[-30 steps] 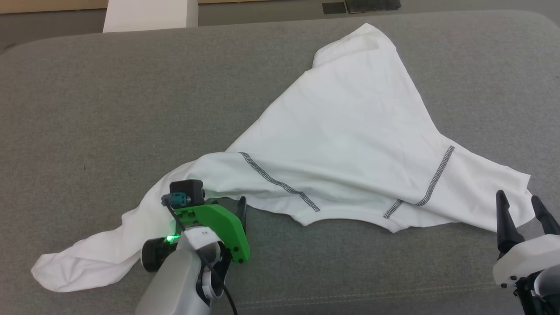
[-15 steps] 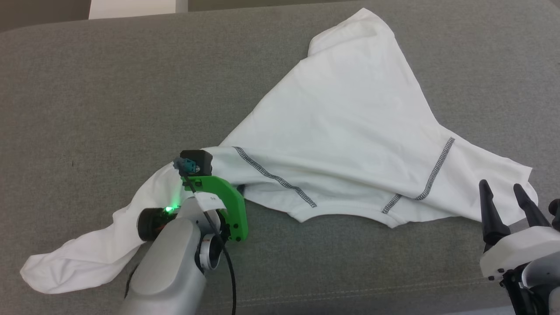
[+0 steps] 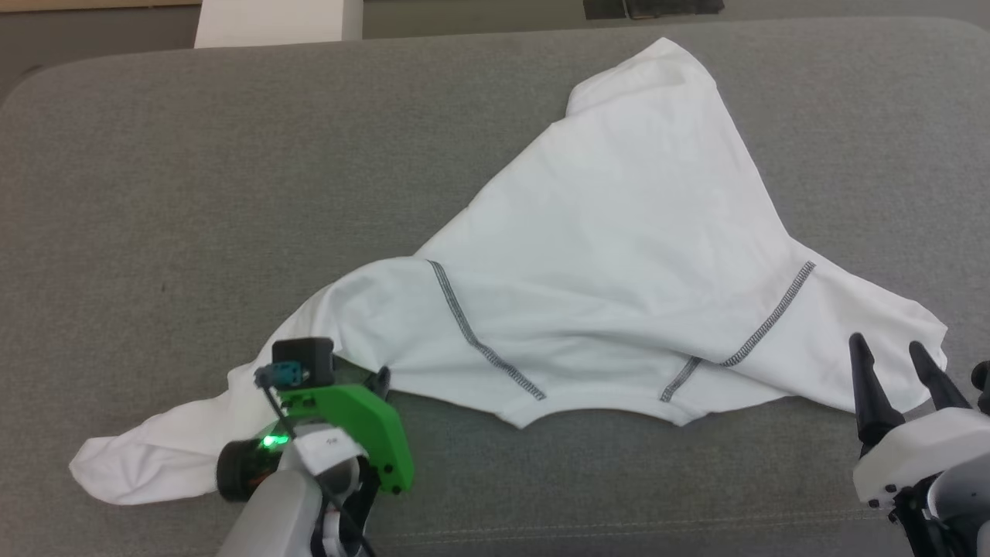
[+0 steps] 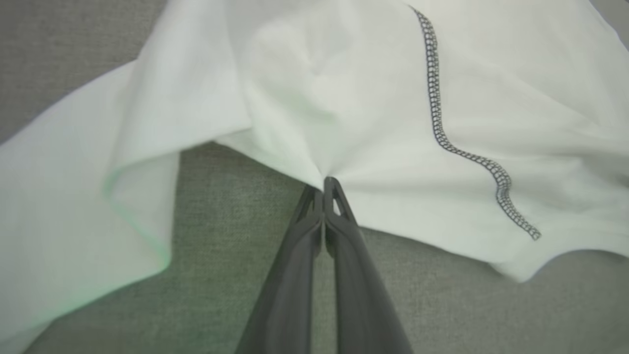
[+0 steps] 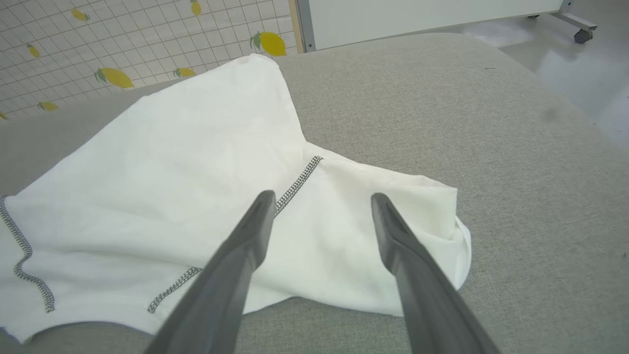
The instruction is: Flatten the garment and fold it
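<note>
The garment, a big white shirt with dark zigzag seams, lies rumpled in a rough triangle on the grey padded surface. One sleeve trails off to the lower left. My left gripper is shut on a pinch of the garment at its near edge, beside the left seam. In the head view that gripper sits under its green mount. My right gripper stands open at the garment's right corner. In the right wrist view the right gripper hovers over the garment, holding nothing.
A white box stands beyond the surface's far left edge and a dark object beyond its far edge. The right wrist view shows a lemon-patterned wall and a white panel on a caster. Bare grey surface lies left and right of the garment.
The head camera shifted. My left gripper has pulled its pinch of fabric leftward and toward the near edge, bending the left seam steeper. My right gripper edged slightly left.
</note>
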